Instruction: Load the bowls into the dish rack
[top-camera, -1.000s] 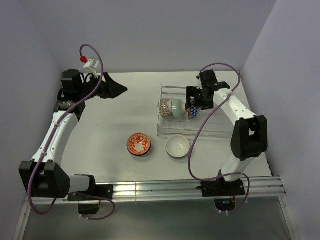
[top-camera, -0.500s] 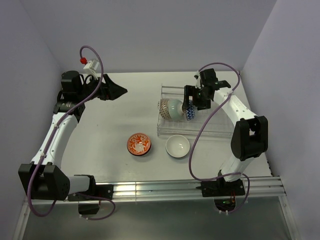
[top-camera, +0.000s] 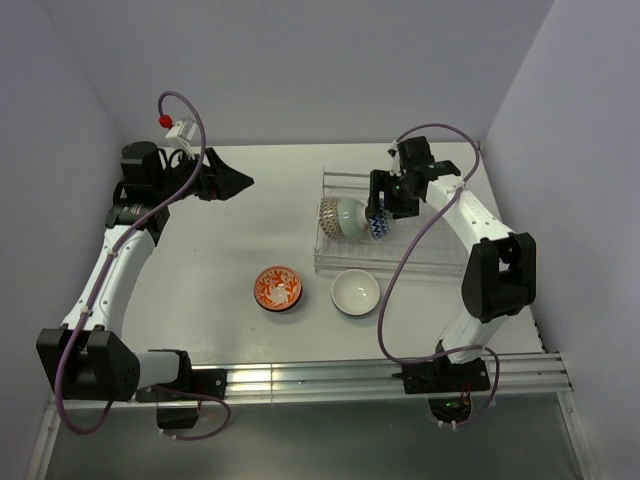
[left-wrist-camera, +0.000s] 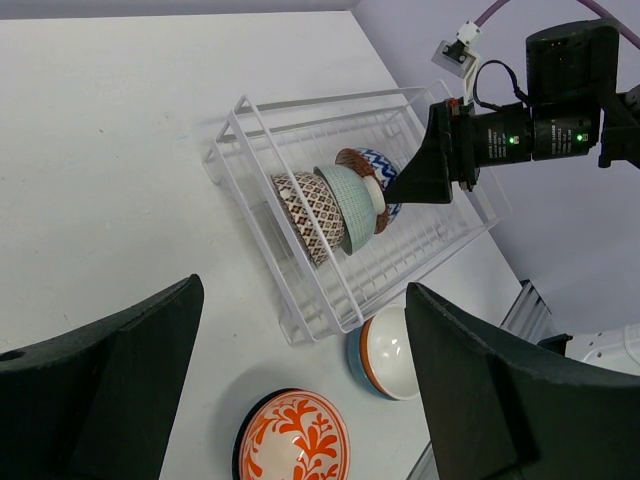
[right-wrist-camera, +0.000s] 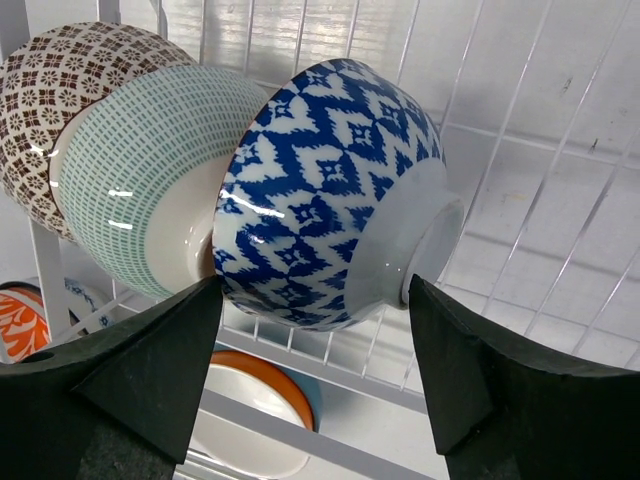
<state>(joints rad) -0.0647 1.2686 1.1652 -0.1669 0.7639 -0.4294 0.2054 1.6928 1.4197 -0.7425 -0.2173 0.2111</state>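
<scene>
The right hand (top-camera: 388, 200) has slid a little to the left along the rack (top-camera: 430, 250). As it moved, the blue bowl (right-wrist-camera: 330, 190) moved with it. A moment ago that bowl stood a bit apart from the others. Now it stands on its edge, tucked up against the green bowl (right-wrist-camera: 150, 190), and the green bowl leans on the brown bowl (right-wrist-camera: 60, 100). All three sit in a row at the left end of the rack.

The right hand's fingers have also come closer together. One finger is by the blue bowl's rim and the other is by its foot. I cannot tell if they are squeezing the bowl or only sit beside it.

The left hand (top-camera: 240, 181) has not moved. It hangs over the far left of the table (top-camera: 220, 260), spread wide with nothing in it.

So it looks like the third bowl is now in its place. Two bowls still wait on the table, just in front of the rack: the white bowl (top-camera: 355, 292) and the orange bowl (top-camera: 278, 288). I think the right hand next has to back away without knocking the row over. Then one of those two bowls can go in.
</scene>
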